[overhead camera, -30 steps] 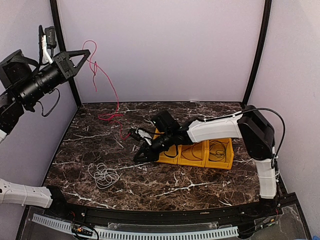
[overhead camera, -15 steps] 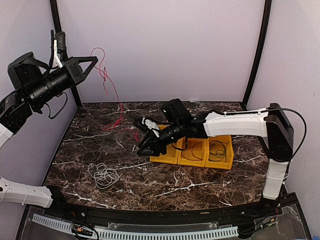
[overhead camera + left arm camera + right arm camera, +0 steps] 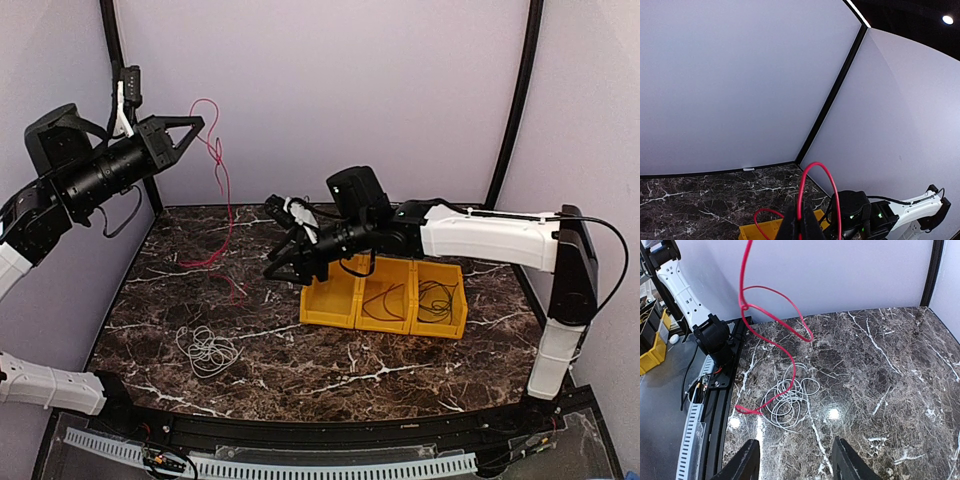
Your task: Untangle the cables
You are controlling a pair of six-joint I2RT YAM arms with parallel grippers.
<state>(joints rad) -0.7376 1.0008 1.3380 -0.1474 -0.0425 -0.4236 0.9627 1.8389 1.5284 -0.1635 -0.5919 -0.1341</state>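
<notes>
My left gripper [image 3: 197, 124] is raised high at the back left, shut on the red cable [image 3: 222, 195]. That cable hangs in loops down to the table, and its tail lies by the white cable. In the left wrist view the shut gripper [image 3: 800, 226] pinches the red cable [image 3: 833, 186]. The white cable [image 3: 208, 350] lies coiled at the front left. My right gripper [image 3: 278, 248] hovers open above the table centre, just right of the hanging red cable [image 3: 790, 330]. Its fingers [image 3: 847, 460] are empty, to the right of the white cable [image 3: 787, 401]. A black cable [image 3: 436, 298] lies in a bin.
A yellow three-compartment bin [image 3: 330, 310] stands right of centre under the right arm; its middle compartment holds a thin dark loop [image 3: 385, 300]. Black frame posts rise at the back corners. The table's near edge carries a black rail [image 3: 715, 390].
My right gripper has opened and lifted off the table. The left gripper has moved right with the red cable, whose lower part has shifted.
</notes>
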